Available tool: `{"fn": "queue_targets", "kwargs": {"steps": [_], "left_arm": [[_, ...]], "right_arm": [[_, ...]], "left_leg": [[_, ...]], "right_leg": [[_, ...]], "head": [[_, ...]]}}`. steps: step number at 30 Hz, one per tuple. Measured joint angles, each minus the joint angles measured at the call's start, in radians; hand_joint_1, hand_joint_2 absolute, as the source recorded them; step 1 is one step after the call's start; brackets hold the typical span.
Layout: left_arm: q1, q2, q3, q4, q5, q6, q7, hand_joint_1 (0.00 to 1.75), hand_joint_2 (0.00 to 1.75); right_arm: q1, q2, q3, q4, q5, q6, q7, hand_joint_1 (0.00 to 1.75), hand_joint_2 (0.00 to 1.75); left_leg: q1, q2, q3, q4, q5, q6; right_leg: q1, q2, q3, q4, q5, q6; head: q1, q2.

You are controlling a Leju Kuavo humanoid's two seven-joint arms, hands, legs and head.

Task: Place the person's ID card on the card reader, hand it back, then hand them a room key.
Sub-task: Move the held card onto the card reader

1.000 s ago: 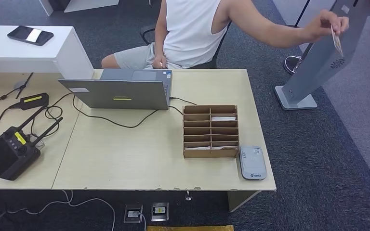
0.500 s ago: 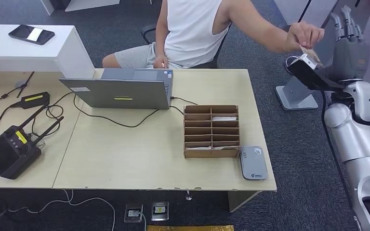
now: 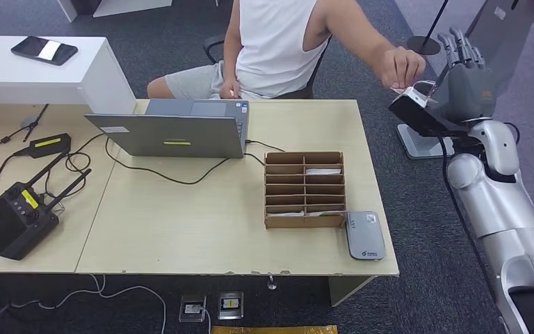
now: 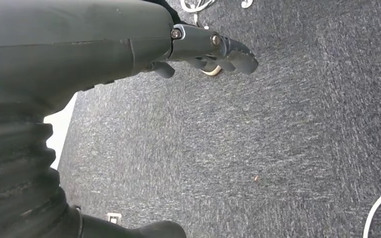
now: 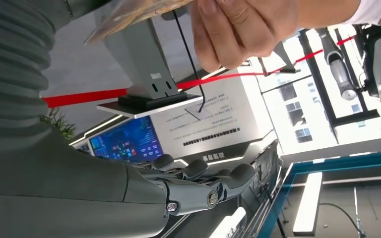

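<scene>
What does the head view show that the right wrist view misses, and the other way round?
Head view alone: the desk with a laptop, a cardboard card organizer, the grey card reader at its edge, and a black controller.

Right wrist view alone: a close look at the ID card in the person's hand, with the right hand's fingers extended and holding nothing.

Both share the right hand, raised beside the person's hand, which holds the card out.

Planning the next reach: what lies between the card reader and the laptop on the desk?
In the head view, the cardboard organizer sits between card reader and laptop.
</scene>
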Motion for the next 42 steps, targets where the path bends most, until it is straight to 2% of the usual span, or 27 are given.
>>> {"fn": "queue_targets", "kwargs": {"steps": [1, 2, 9, 29, 33, 42], "left_arm": [[0.0, 0.001, 0.0, 0.0, 0.0, -0.001, 0.0, 0.0, 1.75], [0.0, 0.002, -0.001, 0.0, -0.001, -0.002, 0.0, 0.0, 1.75], [0.0, 0.007, -0.001, 0.004, 0.0, -0.004, 0.0, 0.0, 1.75], [0.0, 0.01, -0.015, 0.006, 0.013, -0.007, 0.003, 0.0, 1.75], [0.0, 0.01, -0.015, 0.006, 0.022, -0.007, 0.008, 0.0, 1.75], [0.0, 0.01, -0.015, 0.009, 0.029, -0.004, 0.017, 0.0, 1.75]], "right_arm": [[0.001, 0.0, 0.002, -0.002, -0.004, 0.011, 0.0, 1.7, 1.75], [0.004, 0.001, 0.005, -0.005, -0.009, 0.022, 0.001, 1.75, 1.75], [0.02, 0.003, 0.014, -0.032, -0.032, 0.103, 0.001, 1.75, 1.75], [0.066, 0.002, 0.012, -0.066, -0.093, 0.212, 0.023, 1.75, 1.75], [0.113, -0.012, -0.004, -0.073, -0.134, 0.249, 0.028, 1.75, 1.75], [0.29, -0.051, -0.051, -0.112, -0.167, 0.312, 0.035, 1.75, 1.75]], "left_leg": [[0.0, 0.0, 0.0, 0.0, 0.0, 0.0], [0.0, 0.0, 0.0, 0.0, 0.0, 0.0], [0.0, 0.0, 0.0, 0.0, 0.0, 0.0], [0.0, 0.0, 0.0, 0.0, 0.0, 0.0], [0.0, 0.0, 0.0, 0.0, 0.0, 0.0], [0.0, 0.001, -0.001, 0.0, -0.001, 0.0]], "right_leg": [[0.0, 0.0, 0.0, 0.0, 0.0, 0.0], [0.0, 0.0, 0.0, 0.0, 0.0, 0.0], [0.0, 0.0, 0.0, 0.0, 0.0, 0.0], [0.0, 0.0, -0.001, 0.0, 0.0, 0.0], [0.0, 0.0, -0.001, -0.001, 0.0, 0.0], [0.0, 0.001, -0.002, -0.001, 0.0, 0.0]], "head": [[0.0, 0.0], [0.0, 0.0], [0.0, 0.0], [0.0, 0.0], [0.0, 0.0], [0.0, 0.0]]}}
